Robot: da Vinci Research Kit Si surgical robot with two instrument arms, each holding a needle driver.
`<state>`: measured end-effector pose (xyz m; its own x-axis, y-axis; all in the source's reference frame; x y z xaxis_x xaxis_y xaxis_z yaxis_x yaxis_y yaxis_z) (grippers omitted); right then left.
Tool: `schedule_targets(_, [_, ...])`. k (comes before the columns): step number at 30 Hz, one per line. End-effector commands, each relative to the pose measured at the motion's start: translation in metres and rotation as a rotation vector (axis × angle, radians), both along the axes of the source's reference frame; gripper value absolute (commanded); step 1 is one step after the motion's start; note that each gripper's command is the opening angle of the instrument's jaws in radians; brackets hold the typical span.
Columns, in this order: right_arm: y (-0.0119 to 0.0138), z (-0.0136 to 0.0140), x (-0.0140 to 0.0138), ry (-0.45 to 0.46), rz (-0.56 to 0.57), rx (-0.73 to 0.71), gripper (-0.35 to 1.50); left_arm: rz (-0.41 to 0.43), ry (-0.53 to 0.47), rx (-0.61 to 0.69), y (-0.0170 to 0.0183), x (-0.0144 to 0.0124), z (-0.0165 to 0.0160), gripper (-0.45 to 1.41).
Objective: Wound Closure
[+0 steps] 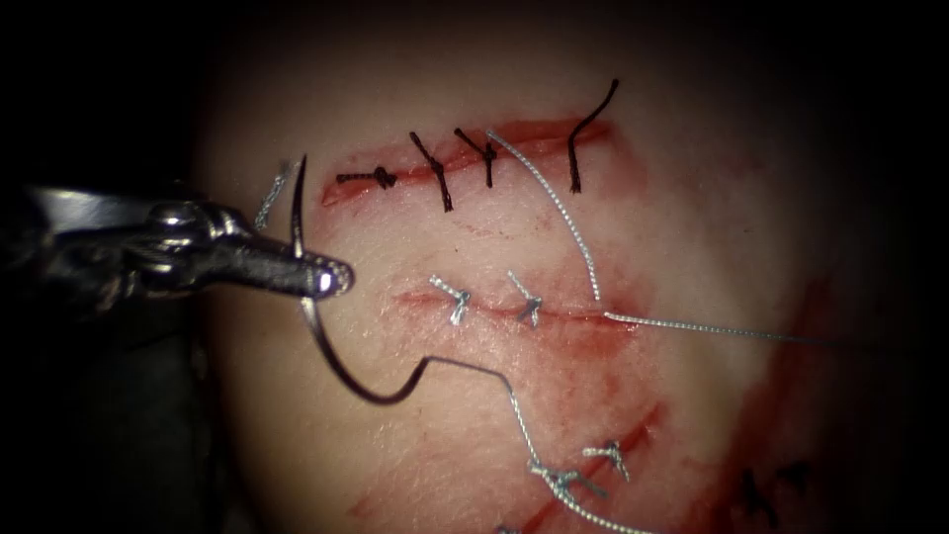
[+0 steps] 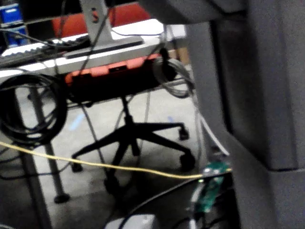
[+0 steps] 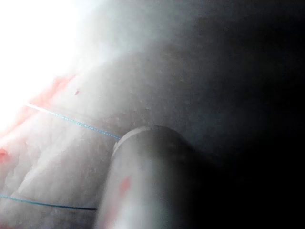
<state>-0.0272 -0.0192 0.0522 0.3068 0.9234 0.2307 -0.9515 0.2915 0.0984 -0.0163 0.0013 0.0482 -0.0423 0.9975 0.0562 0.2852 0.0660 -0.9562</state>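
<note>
Two claws [image 1: 331,278] at work: the right, out of the endoscope's view, pulls the thread; the left is pressed together on the curved needle [image 1: 314,321] near mid-curve, needle clear of the tissue [image 1: 692,237], left of the middle cut [image 1: 514,311]. Thread [image 1: 474,368] trailing from needle's tail, beyond claw's tip. Likely between bites; next calls for drawing the thread further through the middle cut.

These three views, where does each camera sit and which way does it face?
Endoscope view: above and in front of the tissue; left tool grips the needle mid-curve, clear of the tissue, left of the cuts.
Left wrist view: faces a room, an office chair.
Right wrist view: along its own shaft at tissue.
Shared: thread.
</note>
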Motion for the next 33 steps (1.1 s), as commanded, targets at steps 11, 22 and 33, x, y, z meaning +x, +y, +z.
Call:
schedule_targets(11, [-0.0004, 0.0002, -0.0009, -0.036, 0.018, 0.010, -0.35, 0.002, 0.003, 0.000, -0.0001, -0.0005, 0.0005, -0.45])
schedule_targets(22, [-0.0011, -0.0002, -0.0030, -0.067, 0.045, 0.041, -0.35, 0.002, 0.003, 0.000, -0.0001, -0.0005, 0.0005, -0.45])
schedule_targets(33, [-0.0014, -0.0006, -0.0043, -0.088, 0.045, 0.052, -0.35, 0.002, 0.003, 0.000, -0.0001, -0.0005, 0.0005, -0.45])
